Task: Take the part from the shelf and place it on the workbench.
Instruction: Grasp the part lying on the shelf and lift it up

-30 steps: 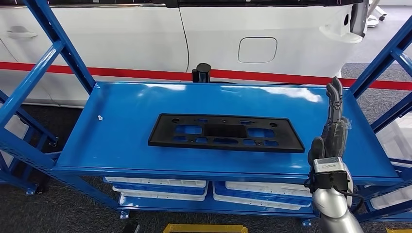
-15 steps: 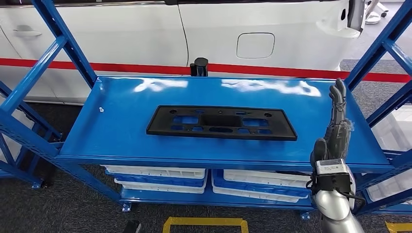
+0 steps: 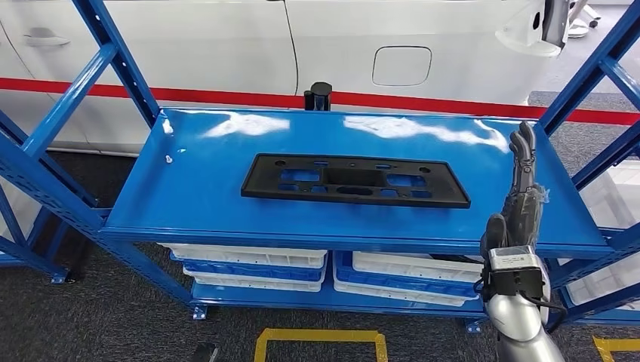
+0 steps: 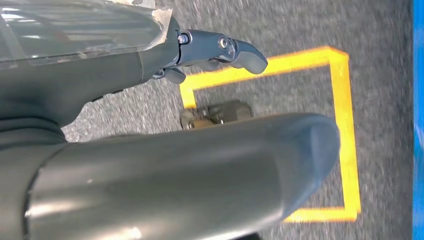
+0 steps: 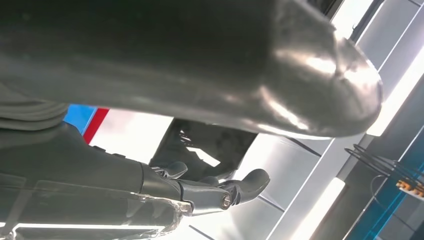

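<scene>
A flat black plastic part [image 3: 355,181], long and rectangular with several cut-out openings, lies on the top surface of a blue metal shelf [image 3: 189,204], near the middle and slightly toward the front edge. Nothing touches it. The robot's right hand [image 3: 521,200] is raised upright at the right end of the shelf, fingers extended straight and pointing up, holding nothing; it stands apart from the part, off its right end. In the right wrist view the fingers [image 5: 240,187] appear only slightly curved with no object in them. The left hand [image 4: 210,50] appears in its wrist view hanging over grey carpet and a yellow floor marking [image 4: 345,130], its fingers loosely extended and holding nothing. White trays [image 3: 249,260] sit on the lower level of the shelf. Behind the shelf stands a white car body [image 3: 226,45] with a red barrier belt stretched in front of it.
</scene>
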Robot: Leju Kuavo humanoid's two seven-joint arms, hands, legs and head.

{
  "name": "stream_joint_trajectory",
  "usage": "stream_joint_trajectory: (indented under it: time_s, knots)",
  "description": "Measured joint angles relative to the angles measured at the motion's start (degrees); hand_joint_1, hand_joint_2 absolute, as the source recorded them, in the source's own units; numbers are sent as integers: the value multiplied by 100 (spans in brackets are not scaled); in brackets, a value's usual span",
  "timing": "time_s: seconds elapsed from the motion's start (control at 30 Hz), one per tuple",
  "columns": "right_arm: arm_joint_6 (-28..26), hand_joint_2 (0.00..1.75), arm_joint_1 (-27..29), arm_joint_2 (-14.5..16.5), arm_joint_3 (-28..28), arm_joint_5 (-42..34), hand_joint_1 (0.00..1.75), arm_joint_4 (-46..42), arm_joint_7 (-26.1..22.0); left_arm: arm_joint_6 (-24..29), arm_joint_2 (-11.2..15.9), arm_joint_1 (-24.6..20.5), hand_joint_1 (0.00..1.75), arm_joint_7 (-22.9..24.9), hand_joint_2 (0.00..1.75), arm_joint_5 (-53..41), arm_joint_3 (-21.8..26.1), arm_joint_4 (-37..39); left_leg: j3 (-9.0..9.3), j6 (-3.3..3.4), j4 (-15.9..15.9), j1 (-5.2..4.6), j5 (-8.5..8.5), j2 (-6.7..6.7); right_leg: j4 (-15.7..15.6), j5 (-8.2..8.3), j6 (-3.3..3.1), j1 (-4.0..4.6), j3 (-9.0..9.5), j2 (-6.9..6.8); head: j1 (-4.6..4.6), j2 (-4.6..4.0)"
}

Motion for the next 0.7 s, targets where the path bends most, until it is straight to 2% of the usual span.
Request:
stream_joint_trajectory:
  time_s: [0.03,0.07,0.13,0.17,0.2,0.23,0.3,0.33,0.37,0.4,0.5,0.53,0.6,0.7]
  knots:
    - [0,0,-1,-3,-1,0,0,0,0,2,-1,-5,0,0,0,0,2,0,-23,52,-20,4,37,8,167,-111,-2,-4,-87,2,8,0]
    - [0,0,1,-5,-1,0,0,0,0,3,-4,-9,0,0,0,0,4,0,-52,89,-30,7,68,17,463,-286,-23,-8,-221,3,16,0]
    - [0,0,14,-7,-2,0,0,1,0,-1,-8,-9,0,0,0,0,8,0,-131,123,-28,-7,121,23,1255,-656,-63,-7,-539,5,31,0]
    - [0,0,25,-6,-2,0,0,1,0,-5,-10,-6,0,0,0,0,10,0,-169,126,-27,-12,146,24,1540,-761,-55,-7,-639,5,30,0]
    - [0,0,35,-5,-2,3,0,1,0,-9,-10,-4,0,0,0,0,12,0,-202,123,-26,-16,171,23,1611,-776,-27,-7,-629,5,32,0]
    - [1,0,40,-4,-2,9,0,1,2,-13,-10,-3,0,0,0,-1,14,0,-227,115,-26,-16,194,22,1434,-703,15,-9,-494,5,31,0]
    - [4,0,35,-3,-2,47,0,-3,8,-17,-10,-3,0,-1,0,-7,16,0,-251,79,-22,-19,231,19,595,-454,84,-11,17,1,34,0]
    - [5,0,32,-3,-2,91,0,-8,13,-18,-11,-4,0,-2,0,-11,16,0,-263,54,-14,-31,247,19,210,-359,82,-5,232,3,31,0]
    - [6,0,31,-3,-2,154,0,-13,21,-19,-11,-5,0,-5,0,-15,16,0,-274,26,-9,-43,264,19,-39,-304,61,3,356,7,27,0]
    - [6,0,34,-3,-2,240,0,-19,38,-21,-9,-5,0,-8,0,-16,17,0,-290,21,0,-57,260,20,-153,-285,34,2,405,13,22,0]
    - [0,0,42,-3,1,504,0,-27,106,-28,-5,-2,0,-13,0,-17,18,0,-319,119,4,-56,290,20,-169,-243,-12,10,387,23,16,0]
    - [-2,0,42,-3,2,550,0,-28,118,-30,-5,-1,0,-13,0,-18,18,0,-319,131,-6,-49,321,19,-166,-234,-25,23,378,23,15,0]
    - [12,0,39,-5,4,669,0,-29,184,-33,-6,1,0,-13,0,-19,19,0,-318,86,-33,-38,353,14,-162,-220,-51,38,362,20,16,0]
    - [202,0,38,-133,36,1429,0,-30,699,-47,-6,10,0,-23,0,-5,26,0,-329,20,-62,-31,395,6,-154,-203,-78,50,357,18,15,-1]
